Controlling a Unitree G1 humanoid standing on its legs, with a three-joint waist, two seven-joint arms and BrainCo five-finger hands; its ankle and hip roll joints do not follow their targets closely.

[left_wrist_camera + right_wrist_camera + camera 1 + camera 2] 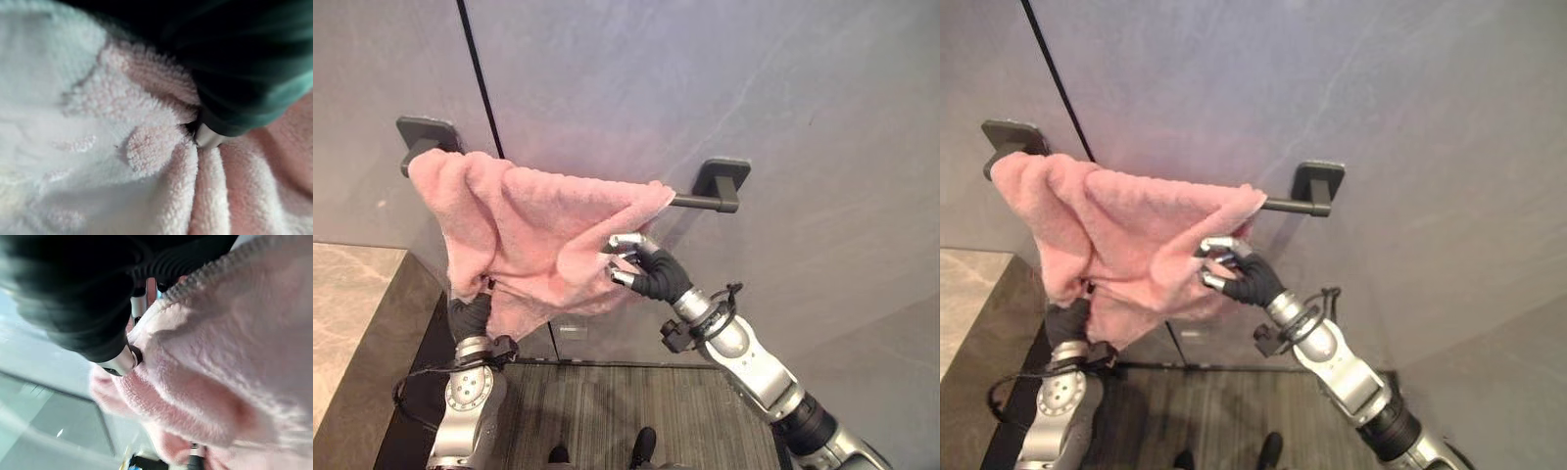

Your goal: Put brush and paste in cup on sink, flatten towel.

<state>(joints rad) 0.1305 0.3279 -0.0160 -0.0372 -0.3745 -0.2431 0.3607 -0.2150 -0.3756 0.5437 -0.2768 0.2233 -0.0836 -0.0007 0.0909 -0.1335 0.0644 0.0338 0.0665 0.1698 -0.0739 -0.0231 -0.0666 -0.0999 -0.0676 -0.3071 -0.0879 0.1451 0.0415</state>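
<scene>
A pink towel [529, 225] hangs bunched over the left part of a dark wall bar [700, 202], sagging in folds. My right hand [646, 266] is raised to the towel's lower right edge, with its fingers curled and pinching the cloth. In the right wrist view, the towel [234, 357] lies against that hand's dark cover [73, 293]. My left hand [468, 318] is under the towel's lower left corner. In the left wrist view, the cloth [122, 147] gathers in folds at a silver finger [209, 137], held in a pinch.
The bar is fixed to a grey wall by two dark mounts [426, 132]. A stone counter [352, 313] lies at the lower left. Striped dark flooring [607, 411] runs below the wall.
</scene>
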